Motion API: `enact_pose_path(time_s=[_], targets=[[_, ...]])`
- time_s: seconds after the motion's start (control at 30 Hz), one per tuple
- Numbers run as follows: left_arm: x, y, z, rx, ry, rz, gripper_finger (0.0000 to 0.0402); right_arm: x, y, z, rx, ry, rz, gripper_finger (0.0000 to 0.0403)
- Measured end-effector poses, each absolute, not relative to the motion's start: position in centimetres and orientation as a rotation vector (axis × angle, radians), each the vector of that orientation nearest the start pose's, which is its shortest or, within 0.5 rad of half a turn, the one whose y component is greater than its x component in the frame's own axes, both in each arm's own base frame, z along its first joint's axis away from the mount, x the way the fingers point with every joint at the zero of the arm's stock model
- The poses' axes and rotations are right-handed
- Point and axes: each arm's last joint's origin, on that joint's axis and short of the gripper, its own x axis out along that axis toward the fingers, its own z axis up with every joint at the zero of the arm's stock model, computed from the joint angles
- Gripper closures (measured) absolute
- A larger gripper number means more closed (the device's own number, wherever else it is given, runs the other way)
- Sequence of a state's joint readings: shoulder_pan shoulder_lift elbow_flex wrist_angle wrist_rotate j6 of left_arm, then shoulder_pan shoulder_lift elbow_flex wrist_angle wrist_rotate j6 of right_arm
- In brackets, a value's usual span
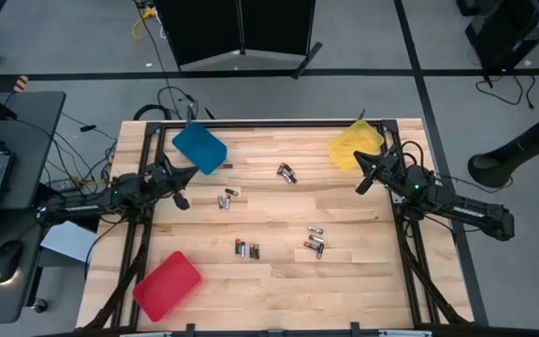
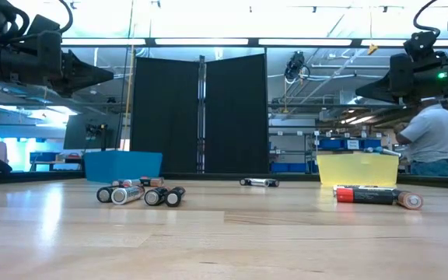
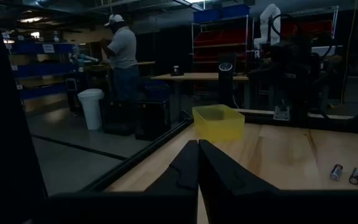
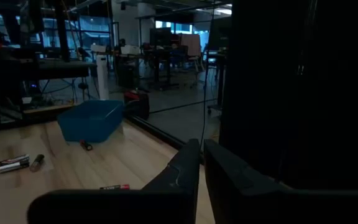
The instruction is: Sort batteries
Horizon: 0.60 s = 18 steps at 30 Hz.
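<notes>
Across the worktop [image 1: 344, 281] the batteries [image 1: 247, 249] are lying loose in small clusters: a row of four near the middle front, a group [image 1: 315, 241] right of centre, a group [image 1: 286, 172] toward the back, and three just ahead of my left gripper [image 1: 182, 197]. One tiny cell is sitting just beside the blue tray [image 1: 199, 148]. None are in the blue tray, the yellow tray [image 1: 355, 145] or the red tray [image 1: 167, 284] as far as I can tell.

I'm holding both arms raised above the wood. Left gripper is hovering beside the blue tray, jaws pressed together, nothing in them. Right gripper [image 1: 364, 180] is hovering beside the yellow tray, jaws nearly together with a thin gap, also empty.

Handling call: cells are looking rigid, smooth and dense for their size, so no crush risk, but they're round and I'm expecting them to roll or squirt out under an off-centre pinch. I'm planning to take each one across the barrel at mid-length, jaws square to its long axis. Neighbours are lying touching or just beside each other, so I'm likely needing to come in from the open side to avoid knocking the next one away. Sizes are differing, which I'm reading as the sort key.
</notes>
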State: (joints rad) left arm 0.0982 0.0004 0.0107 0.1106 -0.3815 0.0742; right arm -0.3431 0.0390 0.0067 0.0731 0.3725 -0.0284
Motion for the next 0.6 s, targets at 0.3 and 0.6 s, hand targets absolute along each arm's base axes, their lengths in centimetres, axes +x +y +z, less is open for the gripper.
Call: enact_pose_path(time_s=[0.3, 0.6], targets=[[9.27, 1.99, 17.87, 0.054, -0.116, 0.483, 0.0387, 8.84, -4.28, 16.97, -0.027, -0.031, -0.716, 0.0367], [9.15, 1.98, 18.5, 0.044, -0.183, 0.485, 0.0387, 8.84, -4.28, 16.97, -0.027, -0.032, -0.716, 0.0368]])
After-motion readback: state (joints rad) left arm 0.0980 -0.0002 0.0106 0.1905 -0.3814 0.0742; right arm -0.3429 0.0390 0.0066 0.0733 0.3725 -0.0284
